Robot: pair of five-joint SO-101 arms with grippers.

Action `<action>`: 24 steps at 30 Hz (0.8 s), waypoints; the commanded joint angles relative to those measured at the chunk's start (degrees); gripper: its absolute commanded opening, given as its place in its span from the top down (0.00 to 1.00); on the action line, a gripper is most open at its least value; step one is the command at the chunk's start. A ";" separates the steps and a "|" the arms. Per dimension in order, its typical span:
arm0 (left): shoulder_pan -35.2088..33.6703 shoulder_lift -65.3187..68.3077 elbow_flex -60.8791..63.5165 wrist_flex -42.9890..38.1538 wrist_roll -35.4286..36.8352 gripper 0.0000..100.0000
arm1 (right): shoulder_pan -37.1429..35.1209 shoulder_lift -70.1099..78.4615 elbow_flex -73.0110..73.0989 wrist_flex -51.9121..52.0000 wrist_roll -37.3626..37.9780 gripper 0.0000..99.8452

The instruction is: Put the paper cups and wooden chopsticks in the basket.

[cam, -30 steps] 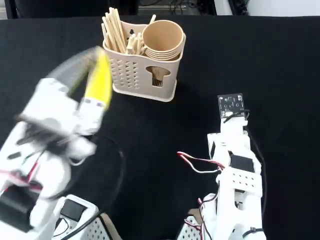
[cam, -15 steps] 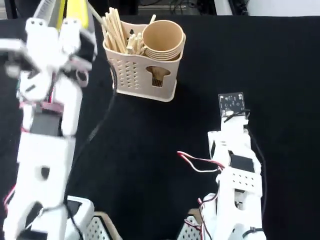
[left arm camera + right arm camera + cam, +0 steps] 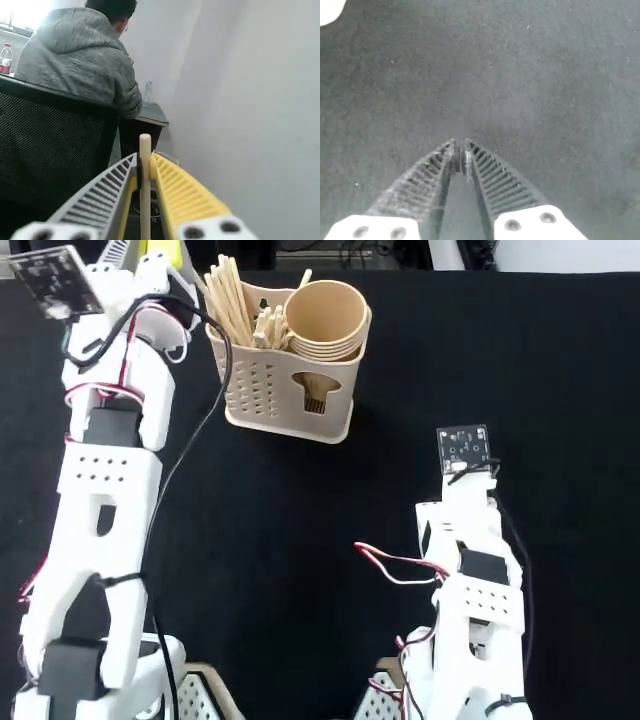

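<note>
Black cloth covers the table (image 3: 300, 515). Nearest the bases, the right arm sits folded low over it. The right gripper (image 3: 460, 150) has its fingers pressed together, tips meeting, and it points down at bare cloth just beneath it.

Ahead of that gripper and off to its left, well apart from it, the basket (image 3: 290, 405) stands upright on the cloth. It is beige plastic with perforated walls. In the compartment on the side toward the right gripper sits a nested stack of paper cups (image 3: 326, 315), mouths up, its top above the rim. In the compartment on the side toward the left arm stands a bundle of wooden chopsticks (image 3: 228, 300), leaning and fanning out well above the rim. A few shorter stick ends show between the bundle and the cups.

Farthest out, the left arm stretches long along the left side of the table. The left gripper (image 3: 144, 159) is at the far edge, just left of the basket and a little beyond it, near the upper ends of the bundle. Its yellow fingers (image 3: 175, 185) are clamped on a single chopstick (image 3: 145, 145), which runs along the gap between them and pokes out past the tips. The gripper is aimed away from the table, toward a pale wall.
</note>
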 commanded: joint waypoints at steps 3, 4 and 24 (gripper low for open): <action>-0.66 0.00 -1.80 -4.75 -0.53 0.97 | 0.53 -0.66 -1.36 -1.14 0.00 0.97; -0.57 0.18 -1.19 -4.66 -0.53 0.97 | 0.53 -0.66 -1.36 -1.23 0.00 0.97; 7.69 -0.35 -13.23 38.15 -7.03 0.78 | 0.44 -0.66 -1.36 -1.23 0.00 0.97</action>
